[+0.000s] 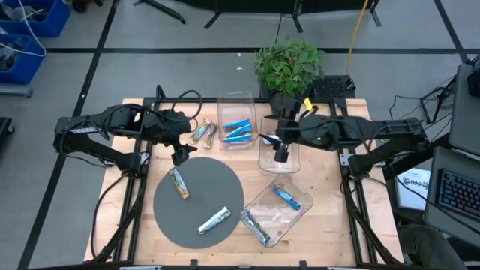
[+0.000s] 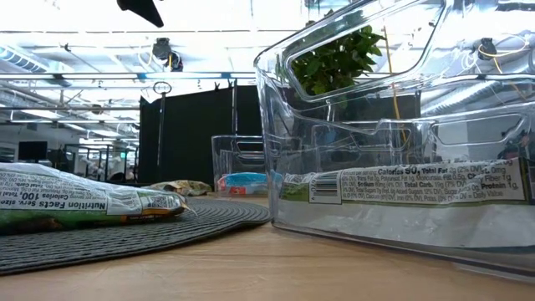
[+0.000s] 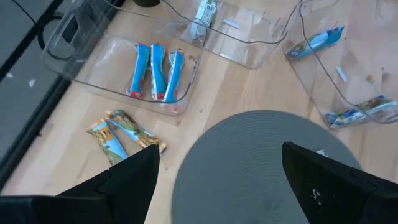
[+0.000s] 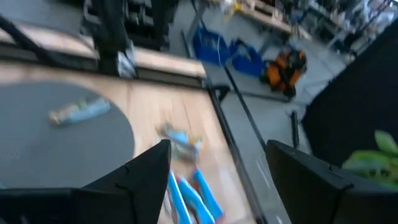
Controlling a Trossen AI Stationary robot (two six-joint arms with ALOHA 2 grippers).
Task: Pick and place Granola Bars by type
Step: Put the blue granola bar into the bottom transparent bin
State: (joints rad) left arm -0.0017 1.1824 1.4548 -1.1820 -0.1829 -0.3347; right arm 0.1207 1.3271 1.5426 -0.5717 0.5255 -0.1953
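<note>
The round grey mat is the landmark for everything here. Two Granola Bars lie on it: a tan/gold bar on its left part and a silvery-white bar toward its near edge. Beyond the mat's far edge a clear bin holds three blue bars, and two more tan/gold bars lie on the bare wood just left of that bin. A tilted bin touches the mat's right side with a blue bar and one more bar inside.

The left gripper hangs over the mat's far-left edge, fingers apart and empty. The tan/gold bar on the mat lies just toward the near side from it, with its long axis roughly along that same line, slightly slanted. I judge this arm is clearly the nearer one for it.

The right gripper is beyond the mat's far-right side, over another clear bin, jaws apart, holding nothing.
</note>
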